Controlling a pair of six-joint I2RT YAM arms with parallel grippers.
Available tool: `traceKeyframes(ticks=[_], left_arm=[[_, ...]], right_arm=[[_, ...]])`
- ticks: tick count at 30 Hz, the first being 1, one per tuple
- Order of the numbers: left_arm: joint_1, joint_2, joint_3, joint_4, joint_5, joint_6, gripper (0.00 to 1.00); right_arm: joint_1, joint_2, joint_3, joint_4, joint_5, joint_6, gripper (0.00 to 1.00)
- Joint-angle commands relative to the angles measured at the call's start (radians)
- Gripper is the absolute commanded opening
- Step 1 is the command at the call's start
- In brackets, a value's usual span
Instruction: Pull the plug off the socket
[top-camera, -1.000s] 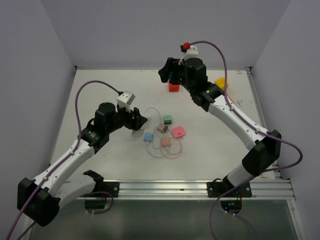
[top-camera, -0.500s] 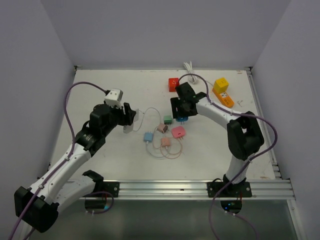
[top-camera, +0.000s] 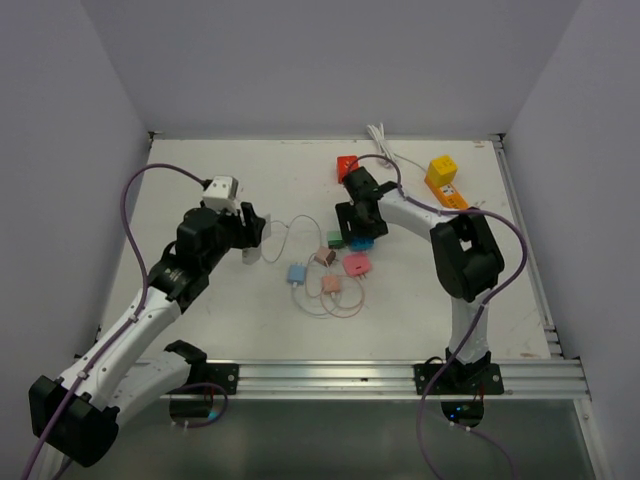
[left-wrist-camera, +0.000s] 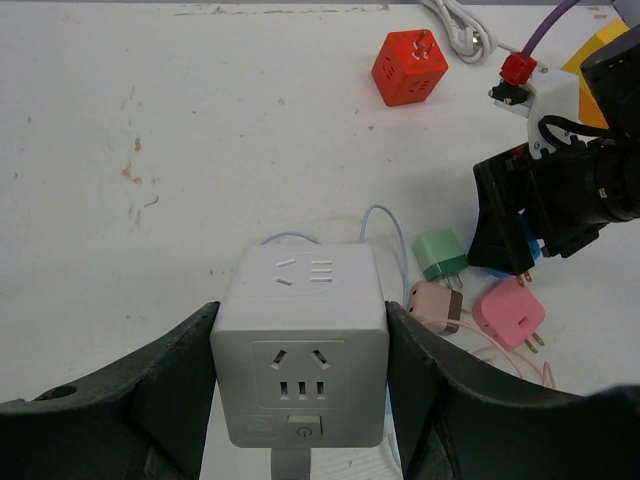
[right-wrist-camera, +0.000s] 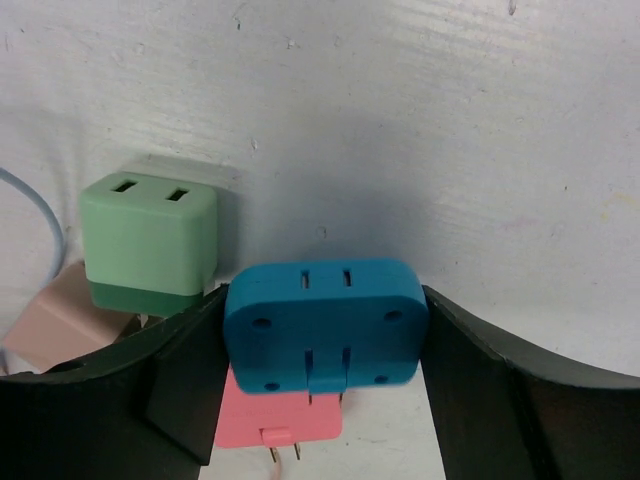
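Over desk (top-camera: 200, 170) middle, right of centre: blue plug (right-wrist-camera: 325, 325) just beside green plug (right-wrist-camera: 148, 240), overlapping pink plug (right-wrist-camera: 275, 420) in wrist view. Long axis level, spanning finger to finger; slots face wrist camera; pins visible below. Right fingers (right-wrist-camera: 480, 380) half-spread, clamped on its short ends. Left fingers (left-wrist-camera: 150, 390) half-spread, gripping white socket cube (left-wrist-camera: 300, 345) by opposite sides, outlet faces up and camera-ward, well apart from plug.

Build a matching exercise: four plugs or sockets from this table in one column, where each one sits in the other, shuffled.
1. white socket cube
2. blue adapter
3. green plug
4. red cube

A. resting beside the beige plug
B. between the left fingers
C. ungripped, farthest back
D. between the right fingers

Pairs: 1-B, 2-D, 3-A, 4-C
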Motion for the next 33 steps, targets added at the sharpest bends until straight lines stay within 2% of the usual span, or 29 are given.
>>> traceKeyframes(ticks=[1,6,8,11,16,20,21,24,27,33], left_arm=[[0.011,-0.023,0.004,0.041,-0.018,-0.023,0.0],[0.014,-0.024,0.004,0.038,-0.015,-0.029,0.0],[0.017,-0.023,0.004,0.04,-0.012,-0.033,0.0],[0.019,-0.024,0.004,0.043,-0.026,-0.039,0.0],[0.02,-0.033,0.008,0.06,-0.069,-0.094,0.0],[0.02,-0.05,0.012,0.094,-0.081,-0.191,0.0],[0.02,-0.052,0.014,0.095,-0.09,-0.213,0.0],[0.019,-0.061,0.009,0.118,-0.101,-0.285,0.0],[0.019,-0.067,0.0,0.144,-0.096,-0.34,0.0],[0.019,-0.076,-0.017,0.192,-0.076,-0.38,0.0]], right_arm=[[-0.001,-0.05,0.046,0.004,-0.015,-0.025,0.74],[0.001,-0.156,-0.04,0.102,-0.048,-0.019,0.91],[0.001,-0.196,-0.068,0.125,-0.054,-0.011,0.92],[0.008,-0.288,-0.147,0.208,-0.097,-0.002,0.93],[0.073,-0.42,-0.285,0.447,-0.213,0.046,0.96],[0.229,-0.478,-0.39,0.611,-0.216,0.066,0.97],[0.252,-0.495,-0.408,0.716,-0.222,0.076,0.98],[0.306,-0.504,-0.476,0.887,-0.262,0.145,0.98],[0.349,-0.501,-0.488,0.965,-0.262,0.167,0.99],[0.387,-0.463,-0.424,1.002,-0.279,0.172,0.99]])
